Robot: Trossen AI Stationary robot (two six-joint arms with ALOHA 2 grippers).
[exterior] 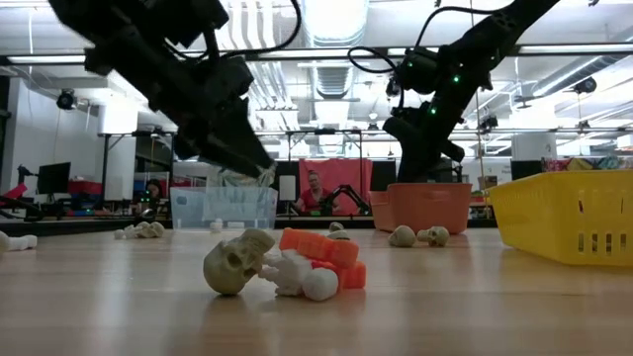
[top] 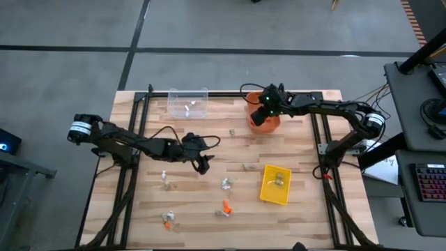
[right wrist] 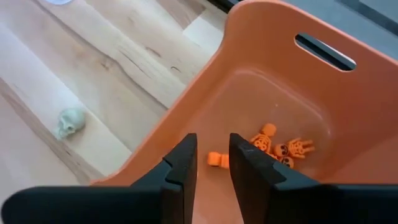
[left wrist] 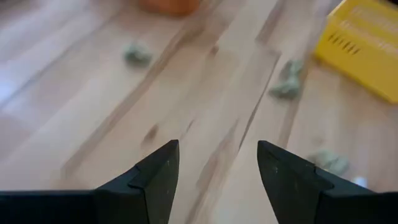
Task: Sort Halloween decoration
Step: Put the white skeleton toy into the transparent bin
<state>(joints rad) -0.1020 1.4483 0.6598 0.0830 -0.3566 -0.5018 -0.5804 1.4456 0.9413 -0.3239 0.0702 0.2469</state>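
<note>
Small Halloween trinkets lie scattered on the wooden table: a tan skull (exterior: 237, 262) beside an orange piece (exterior: 321, 252), and other pieces (top: 226, 183) (top: 168, 219) toward the near edge. My left gripper (left wrist: 217, 149) hangs open above bare table left of centre (top: 203, 167), with nothing between its fingers. My right gripper (right wrist: 212, 140) stands open with a narrow gap over the orange bin (top: 265, 122). Several orange trinkets (right wrist: 280, 146) lie on the bin's floor, and one (right wrist: 216, 159) shows just past the fingertips.
A clear bin (top: 188, 103) stands at the far edge left of the orange bin, and a yellow bin (top: 275, 185) at the right near the middle. A grey skull (right wrist: 69, 121) lies on the table beside the orange bin. Black frame rails (top: 129, 174) run along both sides.
</note>
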